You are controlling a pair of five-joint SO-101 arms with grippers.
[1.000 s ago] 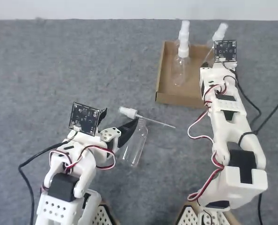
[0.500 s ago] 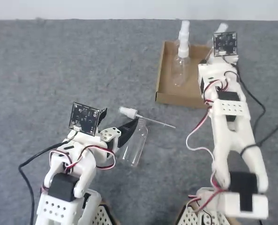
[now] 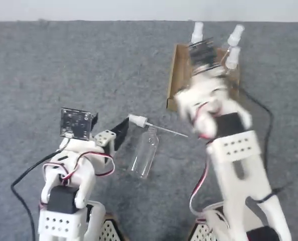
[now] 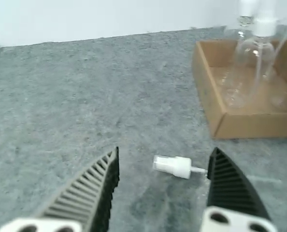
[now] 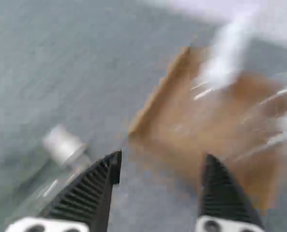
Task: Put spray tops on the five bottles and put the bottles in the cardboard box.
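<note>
A clear bottle (image 3: 145, 153) without a top lies on its side on the grey carpet. Just beyond its neck lies a white spray top (image 3: 137, 120) (image 4: 172, 166) with a long thin tube. My left gripper (image 3: 123, 128) (image 4: 165, 153) is open, well above the carpet, with the spray top just ahead between its fingers and not touching them. The cardboard box (image 3: 173, 75) (image 4: 240, 121) holds several upright bottles with spray tops (image 3: 197, 30). My right arm (image 3: 224, 125) hangs over the box's near edge. The right gripper (image 5: 155, 164) is open and holds nothing.
Grey carpet spreads wide to the left of the box and behind the left arm. A white wall edge runs along the far side. Cables trail beside both arm bases.
The left gripper has drawn back to the left, off the bottle's neck, and the bottle now lies free. The right arm has swung left from the box's right side, across the box.
</note>
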